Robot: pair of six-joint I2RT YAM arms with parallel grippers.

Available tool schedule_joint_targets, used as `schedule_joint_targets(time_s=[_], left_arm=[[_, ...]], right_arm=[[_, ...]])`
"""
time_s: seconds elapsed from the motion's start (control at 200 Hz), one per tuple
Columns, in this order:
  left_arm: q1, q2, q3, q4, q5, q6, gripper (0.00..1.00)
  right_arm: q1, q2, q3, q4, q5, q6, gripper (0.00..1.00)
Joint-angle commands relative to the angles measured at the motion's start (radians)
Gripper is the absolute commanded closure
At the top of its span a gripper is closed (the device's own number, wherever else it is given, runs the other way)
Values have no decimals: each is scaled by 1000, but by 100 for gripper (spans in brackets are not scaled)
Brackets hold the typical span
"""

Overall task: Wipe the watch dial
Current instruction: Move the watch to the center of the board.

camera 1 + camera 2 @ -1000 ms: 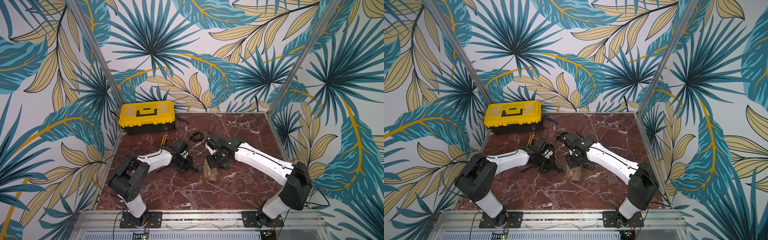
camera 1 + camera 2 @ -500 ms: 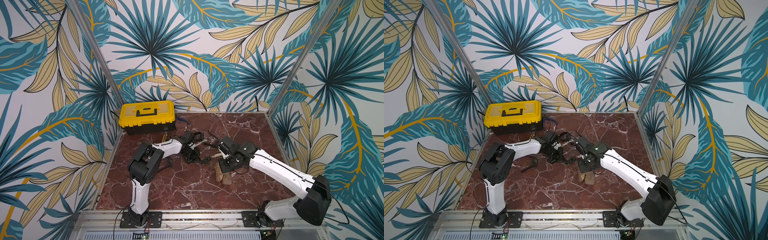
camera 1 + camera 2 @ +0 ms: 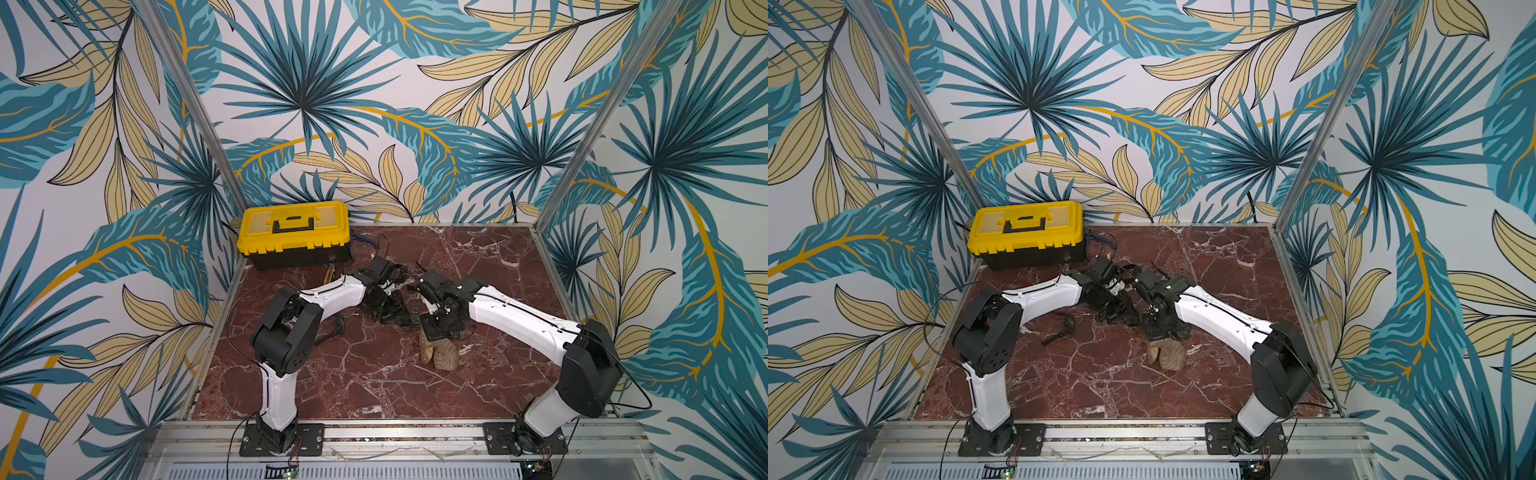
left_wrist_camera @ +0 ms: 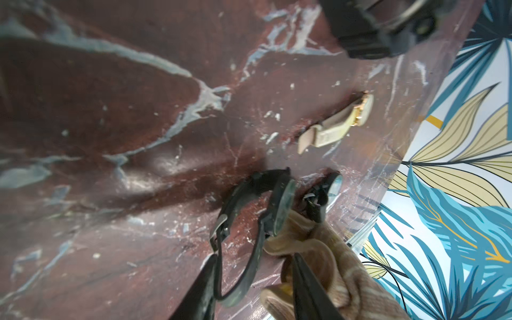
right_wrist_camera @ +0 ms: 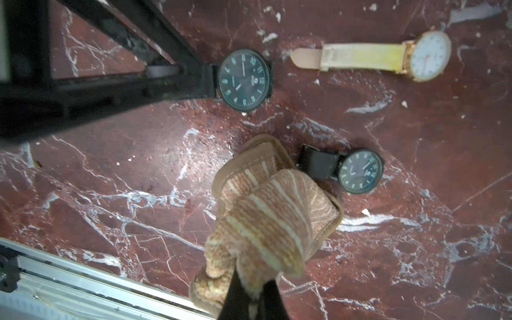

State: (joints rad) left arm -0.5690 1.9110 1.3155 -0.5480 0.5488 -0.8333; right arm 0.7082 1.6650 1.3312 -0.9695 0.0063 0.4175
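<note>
The toolbox [image 3: 293, 232] stands back left on the table [image 3: 374, 386]; the cloth [image 3: 440, 357] hangs centrally from my right gripper, beside a watch [image 5: 360, 171].

three walls [image 3: 374, 83] close round me at 9, 12 and 3 o'clock, all papered white with big teal and sand-yellow palm leaves. an aluminium post [image 3: 196, 104] rises at 10 o'clock and a second post [image 3: 604, 104] at 2 o'clock, where the walls meet. under me lies a dark red marble tabletop [image 3: 374, 382], veined in white, scuffed and flecked up close. a yellow toolbox [image 3: 293, 232] with a black base sits in the 10 o'clock corner, lid down. an aluminium rail [image 3: 399, 432] edges the 6 o'clock side. the light is soft and even.
</note>
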Motion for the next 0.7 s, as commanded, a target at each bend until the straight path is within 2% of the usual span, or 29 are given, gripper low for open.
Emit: schedule_joint_targets(time_s=[0.0,0.185,0.376,0.691], left_arm=[[-3,-22,-10,-19,-14,20,57],[-5,1,-8,-20,0,28,58],[-5,33,8,-20,14,33,58],[-1,31,2,-26,11,31,57]], right_arm=[[-13,45,69,10,-4,-18,100],[-51,115,112,29,-10,-20,100],[-84,200,133,122,-105,-43,100],[-107,379,222,83,-146,-38,100]])
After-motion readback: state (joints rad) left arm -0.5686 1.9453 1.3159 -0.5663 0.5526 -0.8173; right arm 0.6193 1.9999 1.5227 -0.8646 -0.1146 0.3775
